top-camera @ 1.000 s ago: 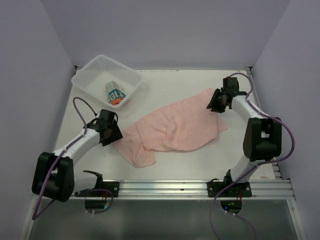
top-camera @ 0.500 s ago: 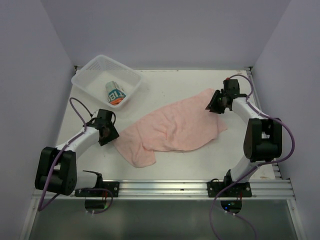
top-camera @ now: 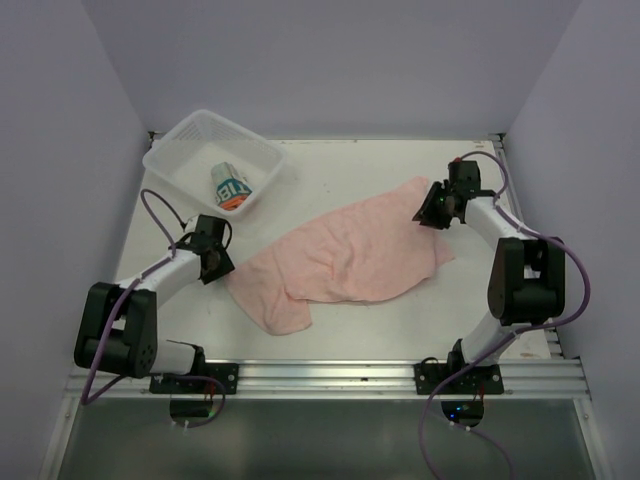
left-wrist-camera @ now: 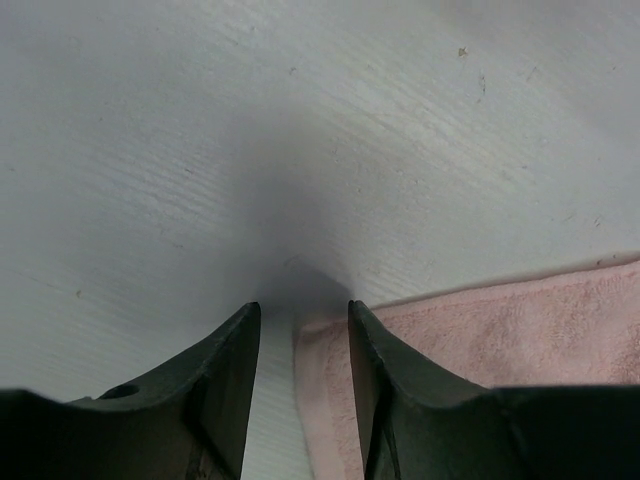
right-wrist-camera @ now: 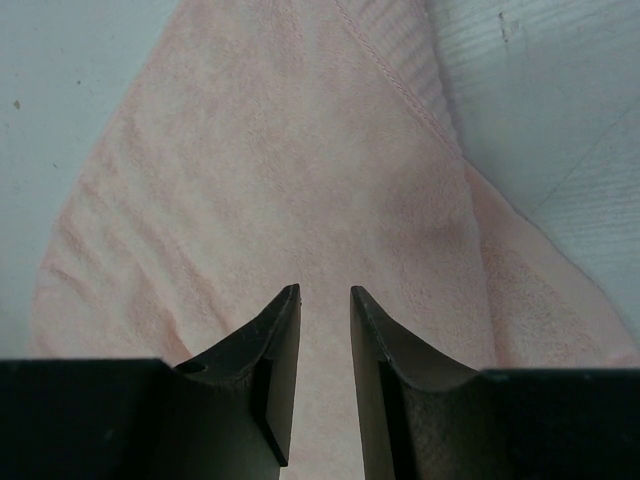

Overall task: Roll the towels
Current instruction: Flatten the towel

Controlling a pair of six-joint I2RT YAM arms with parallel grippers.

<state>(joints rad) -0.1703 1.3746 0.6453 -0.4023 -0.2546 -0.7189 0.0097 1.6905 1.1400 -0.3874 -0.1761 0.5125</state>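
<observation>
Pink terry towel [top-camera: 345, 262], pale and plain, lies crumpled and unrolled mid-table, while the white-and-teal printed towel [top-camera: 231, 187] sits bundled in the white mesh plastic basket [top-camera: 170, 165]. Over the last second the left gripper [left-wrist-camera: 300, 310] has narrowed its jaws around the pink towel's near-left corner, which is not yet pinched. The right gripper [right-wrist-camera: 324, 290] has barely altered, slightly parted over the far-right corner and holding nothing. Both corners seem about to be taken, so rolling has yet to begin.
</observation>
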